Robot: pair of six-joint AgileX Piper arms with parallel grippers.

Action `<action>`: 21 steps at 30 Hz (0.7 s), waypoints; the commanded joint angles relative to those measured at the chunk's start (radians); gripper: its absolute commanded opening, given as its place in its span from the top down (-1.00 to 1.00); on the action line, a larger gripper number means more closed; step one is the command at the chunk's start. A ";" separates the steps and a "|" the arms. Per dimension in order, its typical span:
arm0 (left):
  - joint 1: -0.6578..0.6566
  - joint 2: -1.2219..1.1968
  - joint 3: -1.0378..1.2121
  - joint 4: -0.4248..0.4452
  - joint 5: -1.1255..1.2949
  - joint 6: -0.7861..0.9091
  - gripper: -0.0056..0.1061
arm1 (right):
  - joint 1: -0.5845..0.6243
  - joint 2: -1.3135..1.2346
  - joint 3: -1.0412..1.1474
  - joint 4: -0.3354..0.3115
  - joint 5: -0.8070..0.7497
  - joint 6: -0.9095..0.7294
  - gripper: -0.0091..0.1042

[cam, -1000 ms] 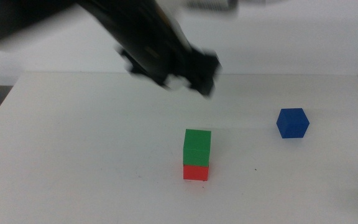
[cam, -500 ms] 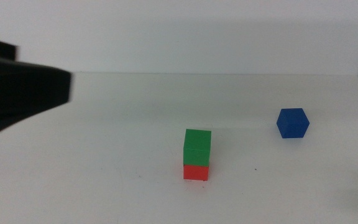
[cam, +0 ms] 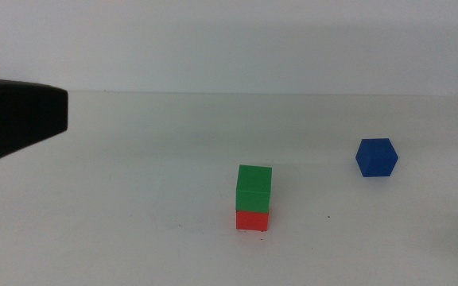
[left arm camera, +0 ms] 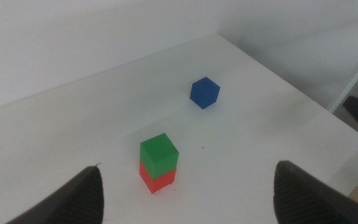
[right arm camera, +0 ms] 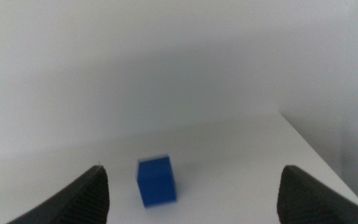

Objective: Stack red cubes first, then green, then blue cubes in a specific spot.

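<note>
Two stacked — green cube (cam: 254,187) on red cube (cam: 252,220), blue cube (cam: 376,156) apart

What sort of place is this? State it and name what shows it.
Probably a robot lab test bench. A bare white table against a plain wall holds only small matte cubes: a green cube stacked on a red cube, and a blue cube apart. The left gripper hangs open above.

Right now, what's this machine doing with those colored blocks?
It is stacking cubes. The green cube already sits on the red cube mid-table, and the blue cube lies apart on the table, untouched. Nothing is being held: the left gripper hangs open off to the left of the stack, and the right gripper faces the blue cube, open.
</note>
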 commanded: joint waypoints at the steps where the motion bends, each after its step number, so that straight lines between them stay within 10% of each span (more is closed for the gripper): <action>1: 0.003 -0.002 0.003 0.002 -0.005 0.002 -0.78 | -0.005 0.026 -0.025 0.012 -0.043 0.048 -0.72; 11: 0.003 -0.002 0.003 0.005 -0.009 0.002 -0.78 | -0.005 0.781 -0.741 0.019 0.574 -0.032 -0.72; 21: 0.003 -0.002 0.003 0.020 -0.015 0.002 -0.78 | 0.042 1.325 -1.064 0.035 0.624 -0.075 -0.72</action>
